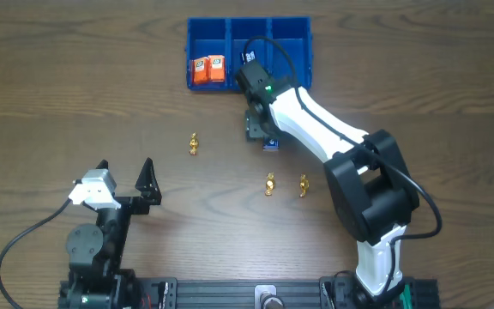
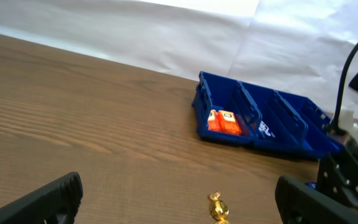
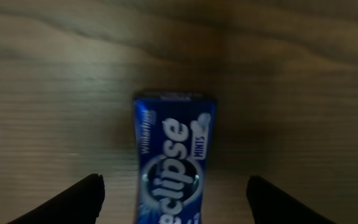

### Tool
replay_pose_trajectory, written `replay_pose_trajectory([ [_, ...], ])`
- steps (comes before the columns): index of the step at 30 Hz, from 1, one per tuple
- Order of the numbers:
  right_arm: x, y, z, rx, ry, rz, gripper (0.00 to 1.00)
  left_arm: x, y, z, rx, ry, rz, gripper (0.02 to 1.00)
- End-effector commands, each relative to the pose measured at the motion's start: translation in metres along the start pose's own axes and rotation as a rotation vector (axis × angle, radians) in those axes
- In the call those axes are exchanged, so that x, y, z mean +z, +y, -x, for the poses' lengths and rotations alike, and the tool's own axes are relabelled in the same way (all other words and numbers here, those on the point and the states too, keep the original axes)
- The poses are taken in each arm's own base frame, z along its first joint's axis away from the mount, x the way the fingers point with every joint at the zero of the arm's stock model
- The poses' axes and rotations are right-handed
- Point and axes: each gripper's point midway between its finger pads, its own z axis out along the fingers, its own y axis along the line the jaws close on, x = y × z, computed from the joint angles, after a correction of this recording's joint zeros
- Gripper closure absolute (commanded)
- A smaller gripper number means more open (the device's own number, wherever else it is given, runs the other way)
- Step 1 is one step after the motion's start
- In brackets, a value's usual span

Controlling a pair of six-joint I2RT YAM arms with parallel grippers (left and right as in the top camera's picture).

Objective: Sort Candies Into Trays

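Blue plastic three-compartment tray (image 1: pixel 189 51) sits at upper centre of the top view on the brown wooden table (image 1: pixel 58 86). Its left compartment holds two orange candy packs (image 1: pixel 207 70), and its middle compartment holds a dark blue pack (image 1: pixel 250 57). The arm partly covers the right compartment.

Blue mint pack (image 3: pixel 173 155) lies flat on the table just below the tray. Right gripper (image 3: pixel 176 199) is over it with fingers spread, one on either side, not touching.

Three gold-wrapped candies (image 1: pixel 270 184) lie loose mid-table.

Left gripper (image 1: pixel 125 178) is at lower left, fingers spread, holding nothing.
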Motion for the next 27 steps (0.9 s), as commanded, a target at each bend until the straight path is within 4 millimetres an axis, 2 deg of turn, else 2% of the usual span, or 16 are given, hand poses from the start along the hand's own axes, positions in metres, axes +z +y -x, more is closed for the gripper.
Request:
replay_pose_trajectory([
  [1,0.016,-0.003,0.002,0.046,0.009,0.002,0.237,0.002,0.004,-0.017,0.012,0.04,0.006,0.02],
  [5,0.024,-0.003,-0.001,0.048,0.021,-0.005,0.27,0.002,0.004,-0.017,0.012,0.04,0.006,0.02],
  [11,0.026,-0.003,-0.001,0.048,0.024,-0.007,0.4,0.002,0.004,-0.017,0.012,0.04,0.006,0.02],
  [18,0.034,-0.004,-0.006,0.061,0.043,-0.018,0.741,0.002,0.004,-0.017,0.012,0.04,0.006,0.02],
  [20,0.033,-0.003,-0.005,0.062,0.041,-0.016,0.781,0.002,0.004,-0.017,0.012,0.04,0.006,0.023],
  [23,0.024,0.0,0.0,0.062,0.027,-0.003,0.787,0.002,0.004,-0.017,0.012,0.04,0.006,0.02],
  [27,-0.021,0.009,0.021,0.061,-0.061,0.05,0.79,0.002,0.004,-0.017,0.012,0.04,0.006,0.02],
])
